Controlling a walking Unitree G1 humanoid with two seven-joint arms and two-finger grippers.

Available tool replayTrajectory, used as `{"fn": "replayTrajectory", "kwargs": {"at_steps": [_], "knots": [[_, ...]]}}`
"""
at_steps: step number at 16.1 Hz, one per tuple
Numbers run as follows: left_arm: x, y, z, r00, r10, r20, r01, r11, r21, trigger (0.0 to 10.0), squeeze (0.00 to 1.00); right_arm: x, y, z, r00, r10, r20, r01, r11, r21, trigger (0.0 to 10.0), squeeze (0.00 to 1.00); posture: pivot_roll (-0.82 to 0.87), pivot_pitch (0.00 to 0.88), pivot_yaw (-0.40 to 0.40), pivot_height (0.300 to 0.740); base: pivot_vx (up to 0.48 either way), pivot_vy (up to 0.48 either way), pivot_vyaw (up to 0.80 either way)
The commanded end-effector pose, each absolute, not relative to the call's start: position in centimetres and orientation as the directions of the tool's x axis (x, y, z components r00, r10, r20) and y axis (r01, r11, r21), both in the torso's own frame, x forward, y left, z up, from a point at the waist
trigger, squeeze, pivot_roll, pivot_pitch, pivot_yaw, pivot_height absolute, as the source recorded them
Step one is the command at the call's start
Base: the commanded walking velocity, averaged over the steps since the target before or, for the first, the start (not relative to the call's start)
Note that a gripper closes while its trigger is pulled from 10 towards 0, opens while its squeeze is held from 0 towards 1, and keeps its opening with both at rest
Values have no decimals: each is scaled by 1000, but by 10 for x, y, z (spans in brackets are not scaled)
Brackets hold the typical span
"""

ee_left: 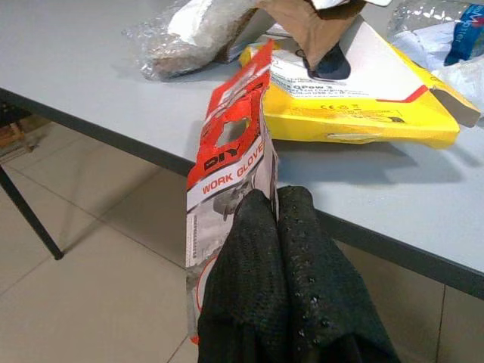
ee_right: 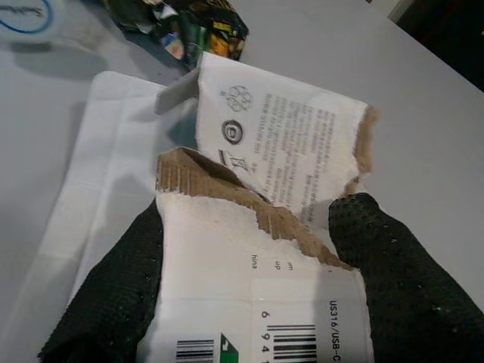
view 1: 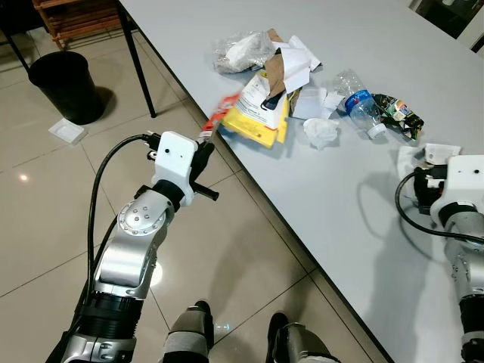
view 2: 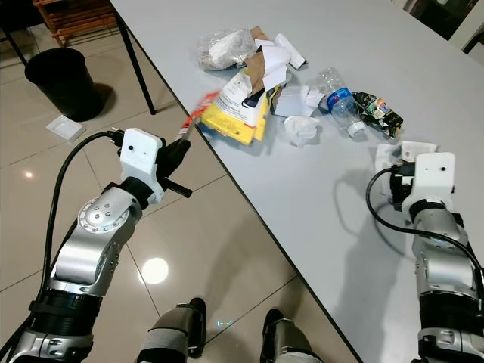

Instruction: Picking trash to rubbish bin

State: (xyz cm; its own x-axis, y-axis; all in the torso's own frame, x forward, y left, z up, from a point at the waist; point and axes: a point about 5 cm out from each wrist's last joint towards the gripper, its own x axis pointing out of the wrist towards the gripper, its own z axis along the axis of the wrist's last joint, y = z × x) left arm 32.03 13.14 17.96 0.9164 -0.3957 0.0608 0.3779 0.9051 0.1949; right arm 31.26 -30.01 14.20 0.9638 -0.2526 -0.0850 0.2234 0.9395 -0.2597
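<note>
- A grey counter (view 1: 318,219) runs diagonally across the head views, with tiled floor (view 1: 45,227) to the robot's left.
- A heap of trash sits on the counter: a yellow box (view 1: 261,113), a crumpled clear plastic bag (view 1: 238,51), a squashed water bottle (view 1: 359,106), a dark foil wrapper (view 1: 399,113) and a crumpled white tissue (view 1: 321,130).
- The left claw (view 1: 204,155) hangs off the counter's edge, over the floor, its two black fingers (ee_left: 291,287) pressed together on a flat red and white glove packet (ee_left: 231,159). The packet sticks up from the pinch, its top end close to the yellow box.
- The right claw (ee_right: 249,257) rests low on the counter, near the foil wrapper. Its fingers are spread either side of a torn white cardboard piece (ee_right: 280,181), which lies between them on a white sheet; I cannot tell whether they touch it.
- The black rubbish bin (view 1: 66,85) stands on the floor well away to the robot's left, beyond the counter leg (view 1: 140,64), with a small white scrap (view 1: 68,131) lying beside it.
- Judged step: the left claw has its piece lifted, and appears to be bringing it to the heap on the counter, while the right claw seems ready to take the cardboard.
- The next move would call for staying at the counter, keeping the thin packet firmly pinched, and moving the left claw in over the heap.
</note>
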Motion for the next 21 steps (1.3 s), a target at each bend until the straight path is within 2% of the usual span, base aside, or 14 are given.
{"fn": "replayTrajectory", "kwargs": {"at_steps": [1,8,13,18,21], "knots": [[319,127,181,911,-409,64,390,900,197,0,0,306,-299,127,957,-257,-136,216,942,-255,0,0,346,248,-48,740,0,0,0],[324,116,189,904,-413,107,390,902,185,0,0,299,-295,151,949,-314,38,314,916,-249,0,0,305,222,-54,740,0,0,0],[335,100,194,902,-400,161,377,913,156,0,0,282,-285,181,912,-347,217,390,898,-204,0,0,241,184,-54,740,0,0,0],[342,83,194,894,-410,182,393,911,126,0,0,270,-283,197,890,-362,278,421,886,-195,0,0,159,146,-60,740,0,0,0],[344,74,192,890,-413,191,400,910,107,0,0,261,-273,210,885,-341,318,405,900,-161,0,0,129,130,-58,740,0,0,0]]}}
